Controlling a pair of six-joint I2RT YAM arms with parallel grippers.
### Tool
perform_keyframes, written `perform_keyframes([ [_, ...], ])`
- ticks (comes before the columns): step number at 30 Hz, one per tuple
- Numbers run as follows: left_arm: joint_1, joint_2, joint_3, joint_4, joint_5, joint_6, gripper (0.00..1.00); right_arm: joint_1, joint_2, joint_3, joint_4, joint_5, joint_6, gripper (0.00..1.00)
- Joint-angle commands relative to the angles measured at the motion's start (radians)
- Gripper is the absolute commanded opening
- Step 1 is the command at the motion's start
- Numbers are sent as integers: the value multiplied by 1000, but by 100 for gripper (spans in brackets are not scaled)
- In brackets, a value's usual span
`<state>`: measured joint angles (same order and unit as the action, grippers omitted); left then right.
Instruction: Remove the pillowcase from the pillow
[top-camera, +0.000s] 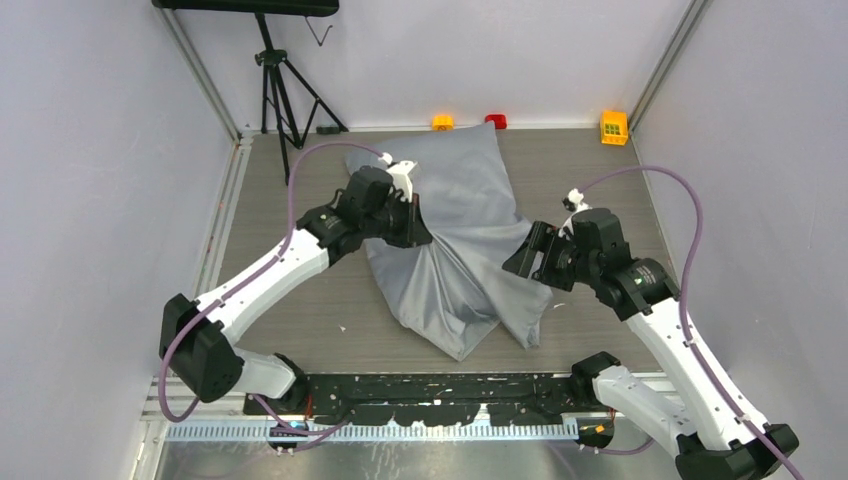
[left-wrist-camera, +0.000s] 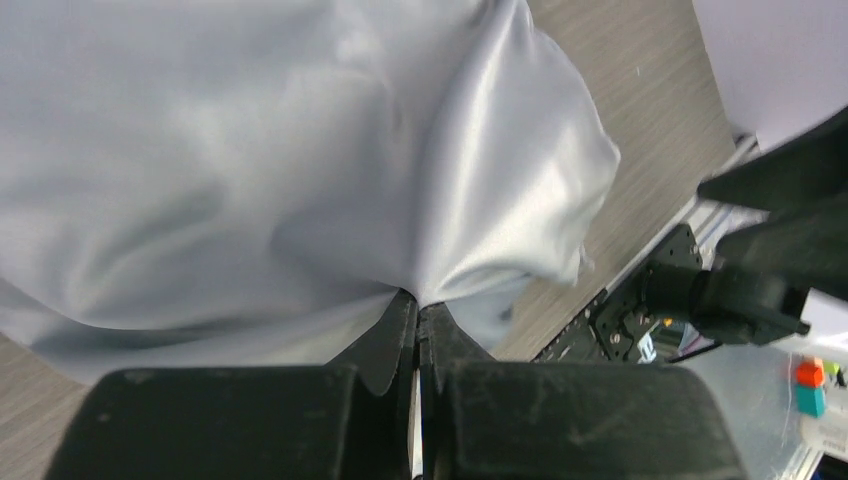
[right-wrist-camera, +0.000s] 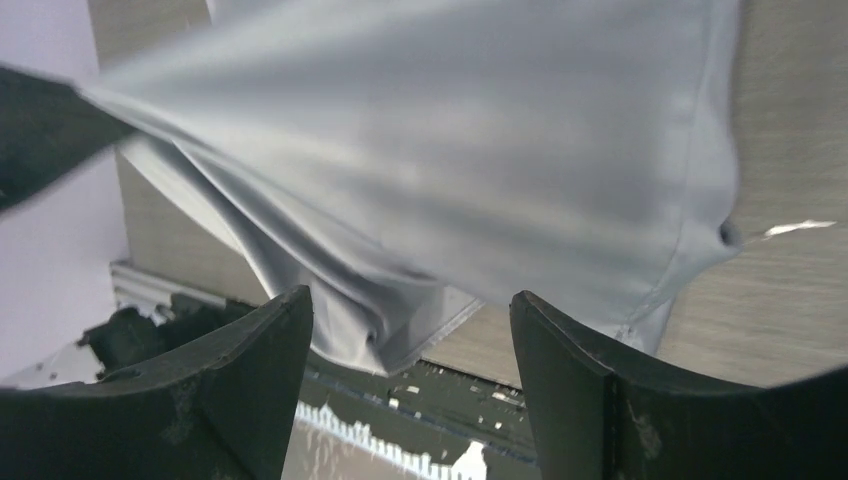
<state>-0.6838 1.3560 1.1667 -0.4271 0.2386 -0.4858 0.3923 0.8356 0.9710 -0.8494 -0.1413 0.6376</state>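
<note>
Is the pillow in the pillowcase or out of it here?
In, it seems: the pillowcase bulges plump at its far end, and no white or yellow pillow shows in any view.

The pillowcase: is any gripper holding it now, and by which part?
The left gripper is shut on the pillowcase, pinching a fabric fold near that arm. The right gripper is open, holding nothing.

a: where's the pillowcase (top-camera: 455, 230)?
b: crumpled on the table (top-camera: 300, 300), left gripper (top-camera: 418, 222) at its left side, right gripper (top-camera: 522, 258) at its right edge
a: behind it?
b: a yellow block (top-camera: 613, 127)
</note>
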Motion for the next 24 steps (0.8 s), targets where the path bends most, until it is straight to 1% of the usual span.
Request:
perform_keyframes([
  [1,74,27,123,-36,4,17,0,0,-29,-92,85,-194,68,76],
  [6,171,120,192,-16,80,-60,0,16,-32,-201,249,-337,142,76],
  [8,180,167,223,-9,94,-50,0,67,-13,-204,272,-335,133,76],
  [12,182,228,247,-42,97,-23,0,211,53,-187,273,-165,115,74],
  [15,184,228,235,-94,84,6,0,290,115,-174,286,-50,110,69],
  [18,184,202,227,-157,57,34,0,354,142,-161,281,77,82,70],
  [19,184,186,222,-174,45,45,0,367,148,-161,280,104,71,73],
  [21,184,153,216,-209,22,66,0,393,159,-161,283,127,40,86],
  [22,184,128,216,-226,12,80,0,408,171,-157,281,134,25,88],
  [24,184,91,215,-254,-13,99,0,459,204,-143,262,201,4,89],
])
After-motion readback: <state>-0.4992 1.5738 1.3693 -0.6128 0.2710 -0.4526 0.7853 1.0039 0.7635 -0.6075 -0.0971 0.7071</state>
